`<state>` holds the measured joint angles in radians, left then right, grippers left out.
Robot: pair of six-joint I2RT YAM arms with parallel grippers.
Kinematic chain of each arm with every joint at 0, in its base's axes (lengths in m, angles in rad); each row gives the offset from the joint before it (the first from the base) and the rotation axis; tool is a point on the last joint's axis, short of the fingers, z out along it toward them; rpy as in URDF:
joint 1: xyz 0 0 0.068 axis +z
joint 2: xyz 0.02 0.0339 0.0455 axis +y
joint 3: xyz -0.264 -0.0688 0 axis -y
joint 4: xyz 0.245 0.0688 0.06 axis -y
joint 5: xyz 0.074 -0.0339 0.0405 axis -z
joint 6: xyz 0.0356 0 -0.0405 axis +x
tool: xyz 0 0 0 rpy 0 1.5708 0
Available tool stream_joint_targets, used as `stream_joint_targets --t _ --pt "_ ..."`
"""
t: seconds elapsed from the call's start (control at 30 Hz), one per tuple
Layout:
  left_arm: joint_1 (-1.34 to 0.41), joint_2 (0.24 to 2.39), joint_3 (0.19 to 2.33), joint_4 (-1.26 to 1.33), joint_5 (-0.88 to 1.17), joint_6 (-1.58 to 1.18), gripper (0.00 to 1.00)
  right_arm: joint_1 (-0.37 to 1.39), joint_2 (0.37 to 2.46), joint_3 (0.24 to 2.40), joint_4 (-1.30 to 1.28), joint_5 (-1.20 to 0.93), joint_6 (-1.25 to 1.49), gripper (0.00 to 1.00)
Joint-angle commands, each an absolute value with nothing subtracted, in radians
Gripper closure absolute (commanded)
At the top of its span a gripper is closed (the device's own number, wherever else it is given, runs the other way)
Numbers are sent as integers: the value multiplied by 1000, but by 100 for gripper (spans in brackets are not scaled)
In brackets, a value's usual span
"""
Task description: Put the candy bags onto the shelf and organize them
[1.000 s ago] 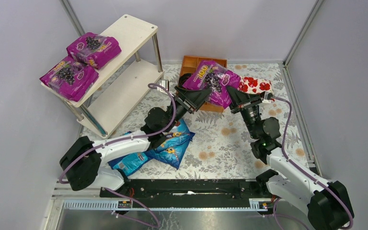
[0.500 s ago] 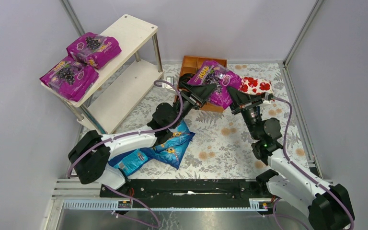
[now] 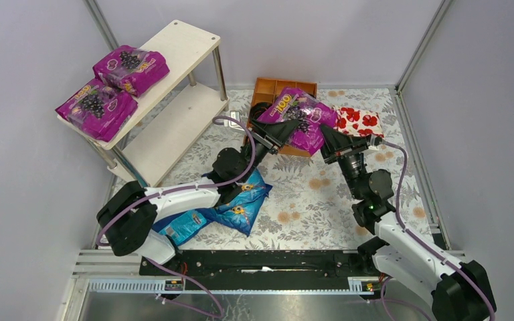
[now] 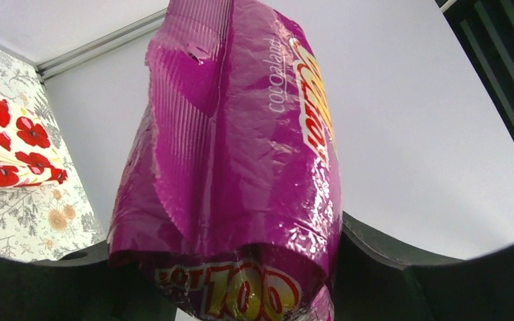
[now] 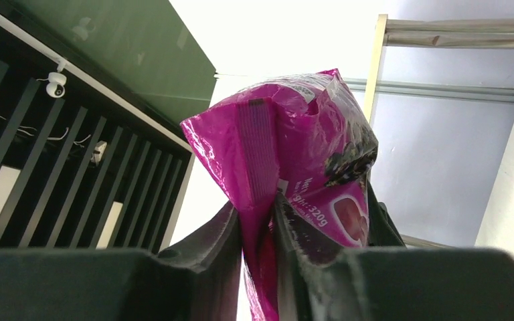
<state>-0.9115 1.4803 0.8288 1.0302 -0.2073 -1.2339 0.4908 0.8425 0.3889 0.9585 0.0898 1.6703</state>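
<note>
– So, what does each gripper have hold of?

– The right gripper (image 5: 258,224) has its fingers almost together, nipping the crimped end seam of a magenta grape candy bag (image 3: 299,112). The left gripper (image 3: 278,131) is on the same bag from the other side. Its jaws are spread wide around the plump end and press into it, going by the left wrist view.

– Why two grips on one bag?

– My guess is that the pack is glossy and floppy, so holding it at both ends stops it folding or sliding out. It also looks like a handover to the left arm, which stands on the shelf (image 3: 189,39) side.

– Where is the bag relative to the shelf?

– Well to its right and lifted off the table, over the wooden compartment tray (image 3: 272,86). The flowered cloth (image 3: 359,120) lies further right again.

– And the other bags?

– Two grape bags (image 3: 131,68) lie side by side on the shelf's top board, at its near end, and bare wood shows beyond them. The blue candy bags (image 3: 239,202) lie on the table, just off the shelf's near right corner, under the left arm.

– What does the next move need?

– One gripper has to let go cleanly before the bag travels left.
</note>
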Motion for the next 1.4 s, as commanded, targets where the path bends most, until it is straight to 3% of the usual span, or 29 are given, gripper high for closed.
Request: stream_joint_targets --t 0.0,0.17,0.27,0.47,0.6,0.77,0.97,1.37 --pt "-902 1430 860 1157 -269 -1207 33 495 791 401 1033 119 1697 67" --pt "-877 1387 866 1075 -253 -1186 37 486 739 428 878 100 1608 20" --pt "-834 1326 889 939 -211 -1162 39 482 675 492 656 87 1441 3" --pt "-666 1195 944 644 -70 -1167 41 481 546 633 121 210 947 1" --pt "-569 1156 1041 516 24 -1126 42 480 483 553 8 340 806 1" --pt "-519 1176 1162 373 60 -1094 55 480 476 347 121 284 799 1" --pt "-481 1175 1199 373 18 -1101 54 482 653 277 308 134 753 1" --pt "-186 1332 1610 137 -13 -1094 55 482 890 96 627 134 700 0"
